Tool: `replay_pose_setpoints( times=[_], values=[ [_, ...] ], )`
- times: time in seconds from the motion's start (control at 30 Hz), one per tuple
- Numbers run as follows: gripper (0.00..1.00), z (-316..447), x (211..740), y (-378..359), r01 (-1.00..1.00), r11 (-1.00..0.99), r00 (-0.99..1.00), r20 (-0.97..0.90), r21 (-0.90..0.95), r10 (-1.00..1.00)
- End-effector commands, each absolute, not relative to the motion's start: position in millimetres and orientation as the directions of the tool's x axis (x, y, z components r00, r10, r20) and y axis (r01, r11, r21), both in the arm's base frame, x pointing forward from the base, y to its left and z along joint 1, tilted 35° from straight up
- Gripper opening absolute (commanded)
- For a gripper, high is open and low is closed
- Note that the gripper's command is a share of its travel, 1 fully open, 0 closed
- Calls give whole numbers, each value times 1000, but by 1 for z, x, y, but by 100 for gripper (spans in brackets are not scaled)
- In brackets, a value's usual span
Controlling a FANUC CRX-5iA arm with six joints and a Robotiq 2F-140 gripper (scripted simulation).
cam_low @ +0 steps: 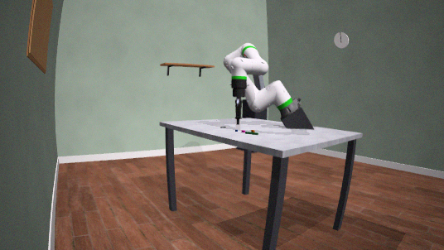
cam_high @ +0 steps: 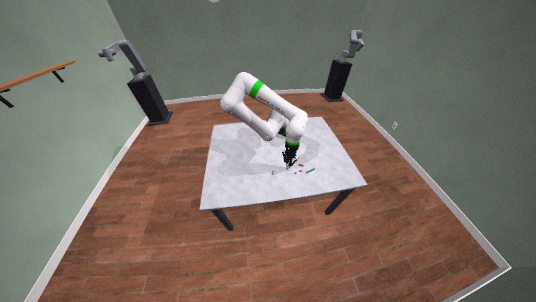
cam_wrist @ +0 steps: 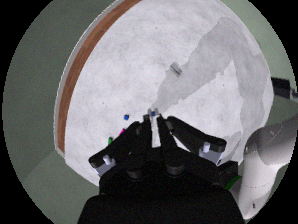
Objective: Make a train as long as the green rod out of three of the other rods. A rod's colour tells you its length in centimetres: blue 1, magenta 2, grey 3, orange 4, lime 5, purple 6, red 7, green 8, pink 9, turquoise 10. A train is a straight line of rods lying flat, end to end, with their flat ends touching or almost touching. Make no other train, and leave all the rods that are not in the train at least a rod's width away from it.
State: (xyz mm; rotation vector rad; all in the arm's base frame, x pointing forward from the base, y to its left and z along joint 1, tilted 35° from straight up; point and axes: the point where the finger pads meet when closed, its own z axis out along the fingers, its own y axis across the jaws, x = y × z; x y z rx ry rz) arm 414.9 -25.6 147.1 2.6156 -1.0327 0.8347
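My gripper (cam_high: 288, 165) hangs low over the white table, fingers pointing down; it also shows in the exterior view (cam_low: 238, 121). In the wrist view the fingers stand narrow, with a small blue rod (cam_wrist: 152, 113) pinched at their tips. The green rod (cam_high: 310, 170) lies flat to the right of the gripper. An orange rod (cam_high: 301, 164) lies behind it and a magenta rod (cam_high: 300, 171) lies between it and the gripper. A grey rod (cam_high: 272, 173) lies alone to the left, also seen in the wrist view (cam_wrist: 176, 67). A second blue speck (cam_wrist: 125, 116) lies beside the fingers.
The arm's base (cam_low: 296, 117) sits on the far side of the table. The table's front edge (cam_high: 280, 200) is a short way from the rods. Two black camera stands (cam_high: 149, 97) (cam_high: 337, 77) stand on the floor behind.
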Motion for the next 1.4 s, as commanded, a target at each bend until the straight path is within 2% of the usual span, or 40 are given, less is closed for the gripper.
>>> replay_pose_setpoints(
  times=[0.0, 0.8, 1.37],
  values=[
    [3, 147, 415, -25, -680, -733, 595, 575, -14, -562],
    [3, 147, 415, -25, -680, -733, 595, 575, -14, -562],
    [15, 147, 415, -25, -680, -733, 595, 575, -14, -562]
  ],
)
